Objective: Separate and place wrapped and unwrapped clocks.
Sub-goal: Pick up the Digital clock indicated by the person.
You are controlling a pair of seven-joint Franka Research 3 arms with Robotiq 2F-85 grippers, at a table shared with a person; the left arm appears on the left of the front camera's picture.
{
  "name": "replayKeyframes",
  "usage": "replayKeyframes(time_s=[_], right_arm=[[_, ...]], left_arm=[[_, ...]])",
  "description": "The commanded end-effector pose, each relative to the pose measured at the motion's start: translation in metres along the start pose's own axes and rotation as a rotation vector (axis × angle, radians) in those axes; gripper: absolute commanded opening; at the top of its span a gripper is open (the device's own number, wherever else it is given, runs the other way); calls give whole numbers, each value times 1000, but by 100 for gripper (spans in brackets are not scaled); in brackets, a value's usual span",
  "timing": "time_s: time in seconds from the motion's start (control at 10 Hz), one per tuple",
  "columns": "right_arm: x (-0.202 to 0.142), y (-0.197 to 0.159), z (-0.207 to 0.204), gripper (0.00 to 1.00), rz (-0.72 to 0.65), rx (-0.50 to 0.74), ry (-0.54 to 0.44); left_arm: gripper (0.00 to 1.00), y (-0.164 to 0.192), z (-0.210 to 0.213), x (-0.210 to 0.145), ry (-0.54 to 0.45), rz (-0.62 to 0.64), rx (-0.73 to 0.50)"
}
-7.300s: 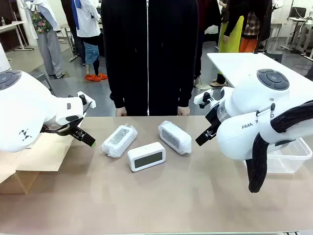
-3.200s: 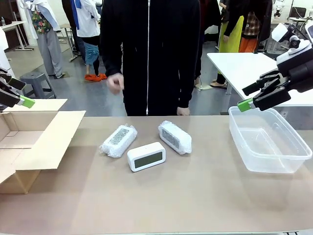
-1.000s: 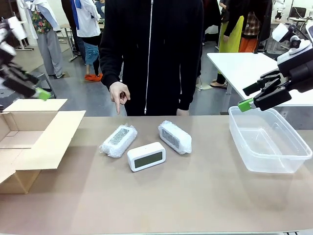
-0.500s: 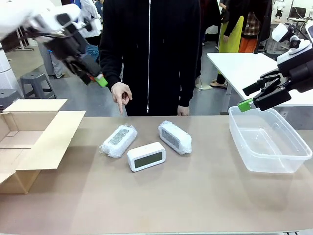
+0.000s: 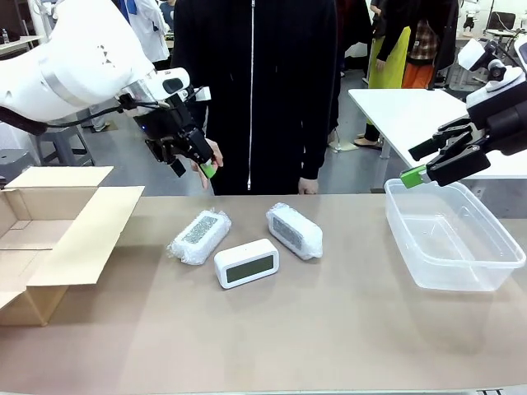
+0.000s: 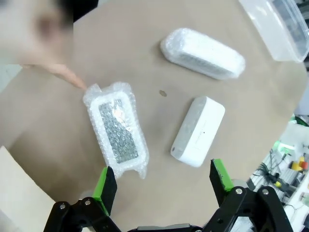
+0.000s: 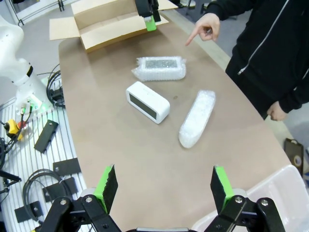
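Three clocks lie mid-table. A bubble-wrapped clock [image 5: 199, 236] lies left, a second wrapped clock [image 5: 294, 230] right, and the bare white unwrapped clock [image 5: 246, 263] with its dark screen in front of them. My left gripper [image 5: 193, 167] hangs open in the air above and behind the left wrapped clock [image 6: 118, 130], right by the person's pointing hand [image 5: 216, 156]. In its wrist view the left gripper [image 6: 161, 181] has nothing between its fingers, with the bare clock [image 6: 198, 130] to one side. My right gripper [image 5: 420, 162] is open above the bin's far left corner, and nothing lies between its fingers in its own view [image 7: 161, 186].
An open cardboard box [image 5: 58, 239] sits at the table's left edge. A clear plastic bin [image 5: 453, 239] stands at the right. The person in black stands at the far side, a fingertip [image 6: 67, 77] pointing down at the left wrapped clock.
My left arm has swung from the far left above the box to the right, and now hangs over the table near the person's pointing hand. The right arm has risen, and the clocks have not moved.
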State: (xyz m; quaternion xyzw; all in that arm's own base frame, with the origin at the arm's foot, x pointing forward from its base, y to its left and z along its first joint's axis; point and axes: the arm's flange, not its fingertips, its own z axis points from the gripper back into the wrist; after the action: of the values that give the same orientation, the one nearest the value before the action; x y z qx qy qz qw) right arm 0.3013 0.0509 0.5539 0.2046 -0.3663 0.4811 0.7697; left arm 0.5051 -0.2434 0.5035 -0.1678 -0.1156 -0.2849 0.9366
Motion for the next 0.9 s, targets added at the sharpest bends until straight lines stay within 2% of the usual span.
replayKeyframes(time_s=[0.0, 0.3, 0.5, 0.8], right_arm=[[-1, -1, -1, 100, 7, 20, -15], [-1, -1, -1, 100, 7, 20, -15], [-1, -1, -1, 100, 7, 20, -15], [-1, -1, -1, 100, 7, 20, -15]], left_arm=[[100, 8, 6, 4, 24, 30, -36], [100, -1, 2, -2, 4, 5, -4], [100, -7, -37, -1, 54, 117, 93], [100, 7, -82, 0, 66, 203, 122]])
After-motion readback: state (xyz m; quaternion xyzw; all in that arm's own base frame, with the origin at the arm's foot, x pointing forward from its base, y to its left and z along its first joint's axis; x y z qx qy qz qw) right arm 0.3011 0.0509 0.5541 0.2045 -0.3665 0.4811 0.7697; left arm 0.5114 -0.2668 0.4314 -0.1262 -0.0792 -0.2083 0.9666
